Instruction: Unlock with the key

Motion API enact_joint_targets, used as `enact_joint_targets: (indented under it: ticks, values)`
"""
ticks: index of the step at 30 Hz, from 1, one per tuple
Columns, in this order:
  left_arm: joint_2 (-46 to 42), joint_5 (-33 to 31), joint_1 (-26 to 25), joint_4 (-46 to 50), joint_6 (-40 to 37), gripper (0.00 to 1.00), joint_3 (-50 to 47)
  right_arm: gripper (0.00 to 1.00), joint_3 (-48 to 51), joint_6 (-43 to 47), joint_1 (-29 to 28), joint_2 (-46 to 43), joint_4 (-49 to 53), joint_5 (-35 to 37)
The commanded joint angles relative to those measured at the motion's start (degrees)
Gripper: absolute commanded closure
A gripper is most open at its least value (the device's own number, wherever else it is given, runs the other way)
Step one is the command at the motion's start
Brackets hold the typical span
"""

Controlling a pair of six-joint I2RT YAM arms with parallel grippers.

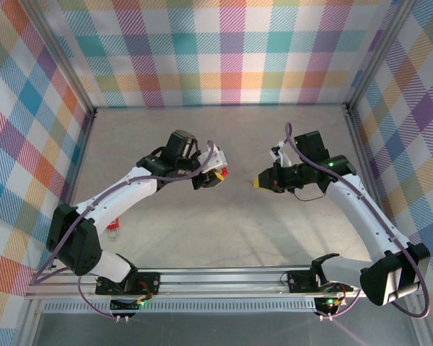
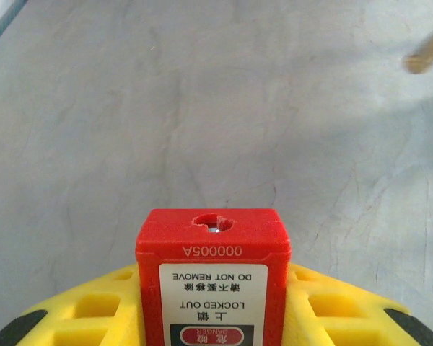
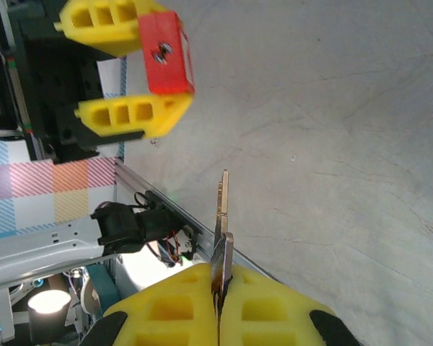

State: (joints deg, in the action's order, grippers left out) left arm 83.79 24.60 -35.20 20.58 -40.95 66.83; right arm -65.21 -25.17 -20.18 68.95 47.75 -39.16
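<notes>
The red padlock (image 2: pixel 211 288), labelled "LOCKED OUT", sits between the yellow fingers of my left gripper (image 2: pixel 213 321), which is shut on its body. Its keyhole (image 2: pixel 212 223) faces away from the wrist, towards the right arm. My right gripper (image 3: pixel 220 288) is shut on a flat brass key (image 3: pixel 222 209), whose blade sticks straight out past the fingertips. In the top view the key (image 1: pixel 244 180) points left at the padlock (image 1: pixel 218 173), with a short gap between them. Both are held above the middle of the table. The key's tip (image 2: pixel 427 56) shows blurred at the upper right of the left wrist view.
A small red item (image 1: pixel 114 229) lies on the grey table (image 1: pixel 224 130) beside the left arm's lower link. Plaid walls close off the left, back and right sides. An aluminium rail (image 1: pixel 224 277) with both arm bases runs along the near edge.
</notes>
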Motion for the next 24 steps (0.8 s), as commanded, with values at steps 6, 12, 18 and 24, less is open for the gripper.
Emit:
enact_joint_targets:
  ticks: [6,12,18,24]
  values:
    - [-2.7,-1.2,-7.4,3.6,-13.3,0.83,1.0,1.00,-0.1,1.5,-2.6,-0.2,-1.2,-3.4]
    - [-2.9,-0.9,-8.9,3.2,-13.1,0.84,1.4,1.00,0.3,1.5,-2.9,-0.5,-2.0,-4.2]
    - [-2.8,-1.0,-9.2,2.6,-12.3,0.85,1.8,1.00,1.3,1.9,-3.1,-0.5,-1.5,-4.3]
    - [-2.6,-1.0,-9.5,3.2,-12.4,0.86,2.3,1.00,2.3,2.2,-3.7,-0.2,-1.4,-4.5]
